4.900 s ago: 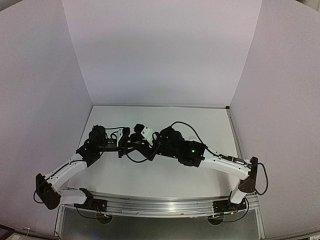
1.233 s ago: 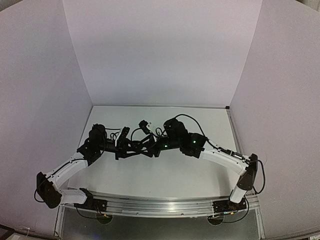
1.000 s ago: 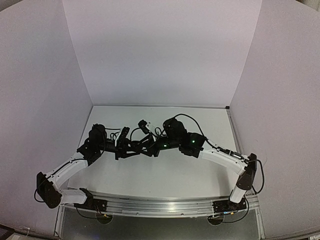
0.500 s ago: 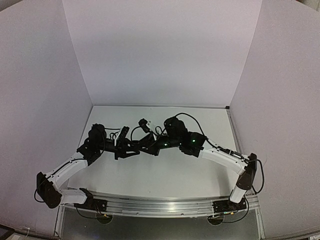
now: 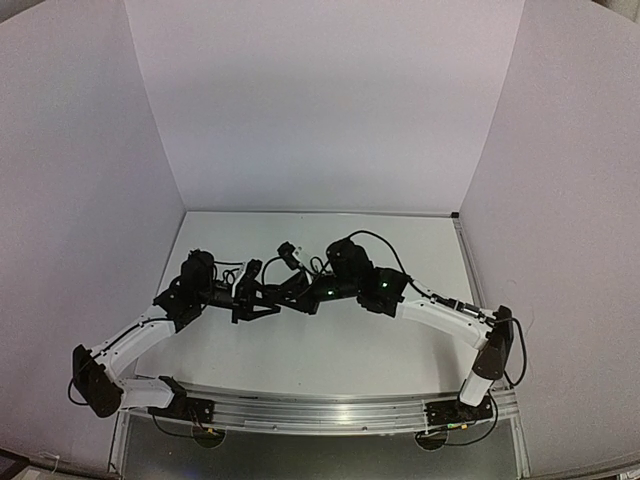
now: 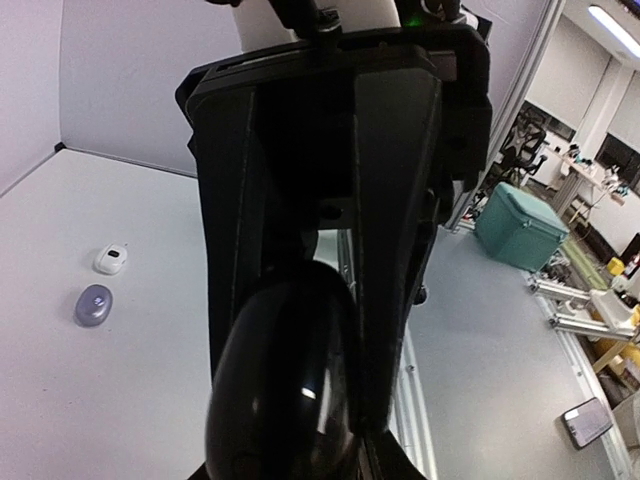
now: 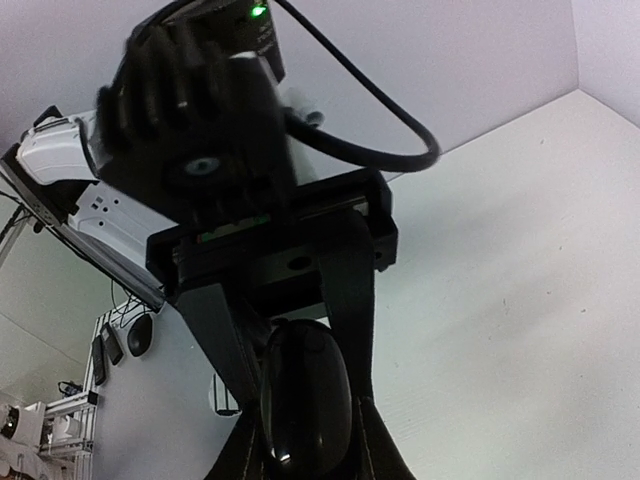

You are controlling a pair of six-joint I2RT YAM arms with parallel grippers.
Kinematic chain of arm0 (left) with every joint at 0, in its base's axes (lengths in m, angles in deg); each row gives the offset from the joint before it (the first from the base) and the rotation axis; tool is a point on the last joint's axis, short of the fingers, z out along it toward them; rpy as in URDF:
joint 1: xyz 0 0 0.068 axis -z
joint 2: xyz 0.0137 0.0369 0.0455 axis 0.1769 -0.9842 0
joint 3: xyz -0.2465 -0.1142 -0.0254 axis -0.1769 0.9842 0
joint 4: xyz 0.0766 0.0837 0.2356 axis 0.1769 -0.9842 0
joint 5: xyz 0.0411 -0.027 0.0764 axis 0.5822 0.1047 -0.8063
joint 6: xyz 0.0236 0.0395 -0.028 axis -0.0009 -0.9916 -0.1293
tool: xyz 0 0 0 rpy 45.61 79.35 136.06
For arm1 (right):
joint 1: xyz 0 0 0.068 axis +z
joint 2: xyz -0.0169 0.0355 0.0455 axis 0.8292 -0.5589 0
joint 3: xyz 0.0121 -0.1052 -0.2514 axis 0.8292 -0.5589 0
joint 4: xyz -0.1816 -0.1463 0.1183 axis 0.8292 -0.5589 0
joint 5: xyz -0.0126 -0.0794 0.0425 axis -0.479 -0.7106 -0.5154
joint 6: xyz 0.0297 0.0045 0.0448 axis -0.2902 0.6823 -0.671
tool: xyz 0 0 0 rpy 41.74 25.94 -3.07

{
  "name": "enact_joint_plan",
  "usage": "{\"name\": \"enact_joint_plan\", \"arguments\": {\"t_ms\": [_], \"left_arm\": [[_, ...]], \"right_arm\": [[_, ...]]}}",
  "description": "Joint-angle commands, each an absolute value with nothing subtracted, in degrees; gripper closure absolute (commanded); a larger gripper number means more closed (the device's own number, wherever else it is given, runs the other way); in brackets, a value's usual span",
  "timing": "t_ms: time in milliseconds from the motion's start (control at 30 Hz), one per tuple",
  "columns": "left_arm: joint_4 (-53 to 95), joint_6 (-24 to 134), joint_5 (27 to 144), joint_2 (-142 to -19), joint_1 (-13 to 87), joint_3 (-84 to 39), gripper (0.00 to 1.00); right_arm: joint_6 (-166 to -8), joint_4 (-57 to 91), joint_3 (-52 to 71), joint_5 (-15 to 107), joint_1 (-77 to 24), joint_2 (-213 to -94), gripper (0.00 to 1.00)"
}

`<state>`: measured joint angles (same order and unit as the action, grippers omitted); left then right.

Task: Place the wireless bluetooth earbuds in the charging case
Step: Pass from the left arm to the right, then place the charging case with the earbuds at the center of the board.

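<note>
White links (image 5: 135, 338), black joints (image 5: 192, 278), looping cables (image 5: 378, 241)

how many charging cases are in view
3: black case held close to the left wrist camera; white case and greyish case close together on the table. More may be hidden.

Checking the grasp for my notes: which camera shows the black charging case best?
Left wrist: the black case looms largest there, and its glossy rounded shell catches the light. The right wrist view shows it smaller and darker. The top view hides it where the arms meet.
</note>
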<state>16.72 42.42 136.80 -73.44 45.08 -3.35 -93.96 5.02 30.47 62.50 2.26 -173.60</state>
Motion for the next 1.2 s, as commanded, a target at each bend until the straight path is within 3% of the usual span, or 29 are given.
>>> {"name": "enact_joint_plan", "arguments": {"t_ms": [0, 200, 400, 633, 1167], "left_arm": [[11.8, 33.44, 130.89, -70.71, 45.0, -3.46, 0.65], [8.41, 29.67, 128.6, -70.02, 44.91, -2.85, 0.41], [4.56, 26.31, 118.12, -69.01, 44.91, -2.17, 0.01], [5.96, 29.6, 108.49, -66.19, 44.91, 1.28, 0.0], [7.05, 33.98, 108.02, -64.1, 45.0, 3.93, 0.01]], "right_arm": [[-96.95, 7.45, 29.1, 60.11, 1.73, -170.45, 1.0], [-97.74, 7.67, 26.42, 58.19, 1.43, -169.02, 1.0], [-102.06, 7.49, 20.01, 53.36, -1.16, -166.76, 1.0], [-110.8, 7.58, 11.66, 57.58, -6.62, -174.17, 1.0], [-110.37, 7.31, 28.21, 74.2, -19.06, -201.07, 1.0]]}}
